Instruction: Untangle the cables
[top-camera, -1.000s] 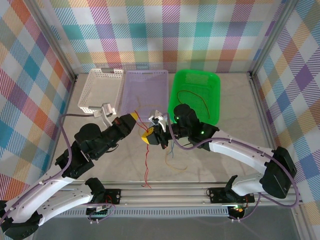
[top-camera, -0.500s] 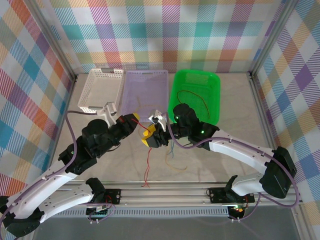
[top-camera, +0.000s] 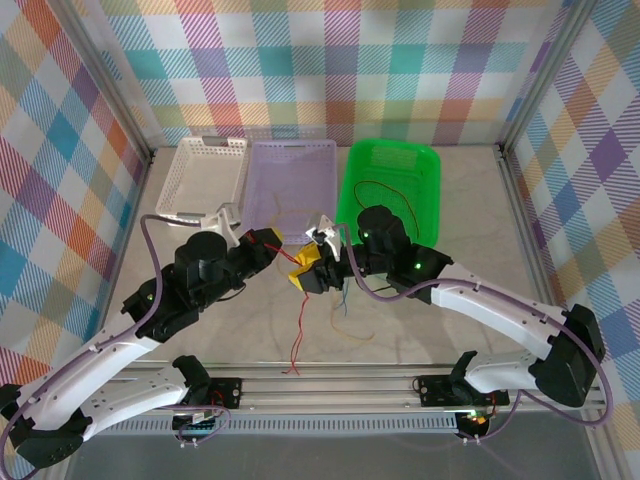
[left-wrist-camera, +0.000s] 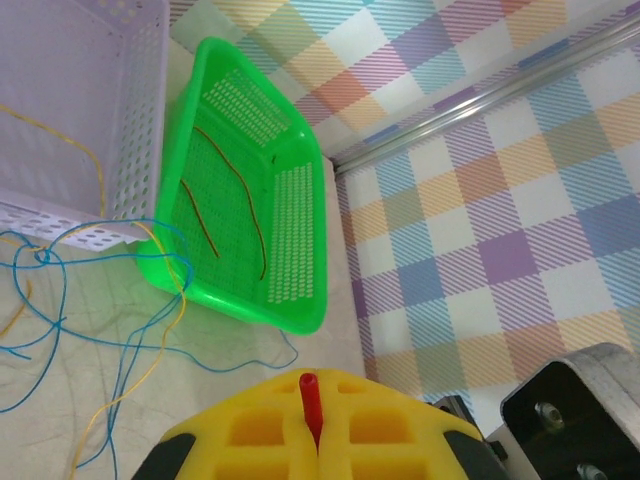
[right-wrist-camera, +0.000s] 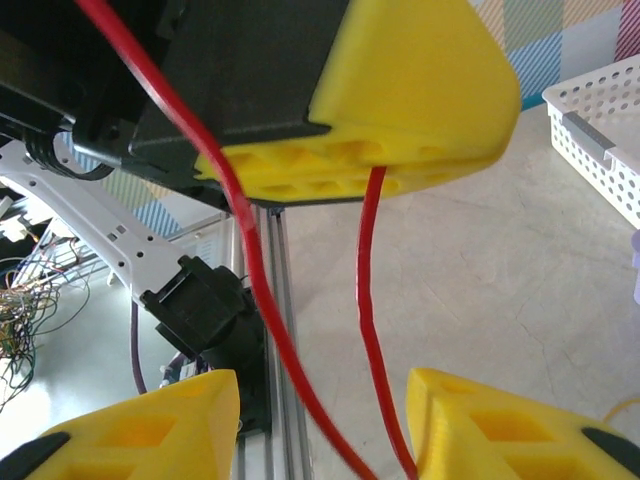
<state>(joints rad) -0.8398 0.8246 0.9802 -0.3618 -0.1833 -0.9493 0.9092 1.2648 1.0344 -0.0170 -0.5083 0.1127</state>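
Note:
My left gripper (top-camera: 268, 240) is shut on the end of a red cable (top-camera: 300, 325); in the left wrist view that red tip (left-wrist-camera: 310, 398) sticks out between the closed yellow fingers (left-wrist-camera: 250, 430). The cable runs right to my right gripper (top-camera: 303, 272), then hangs down toward the front rail. My right gripper (right-wrist-camera: 320, 425) is open, and two strands of the red cable (right-wrist-camera: 366, 270) pass through the gap between its fingers. Blue cables (left-wrist-camera: 55, 300) and an orange-yellow cable (left-wrist-camera: 150, 370) lie tangled on the table beside the green basket (left-wrist-camera: 300, 230).
The green basket (top-camera: 425, 165) holds a red wire and an orange wire. A purple basket (top-camera: 290, 160) with a yellow wire stands in the middle, and a white basket (top-camera: 200, 165) to its left. The aluminium rail (top-camera: 330, 378) runs along the front edge.
My right gripper has opened off the red cable. The left arm has moved slightly right, still holding the cable's end.

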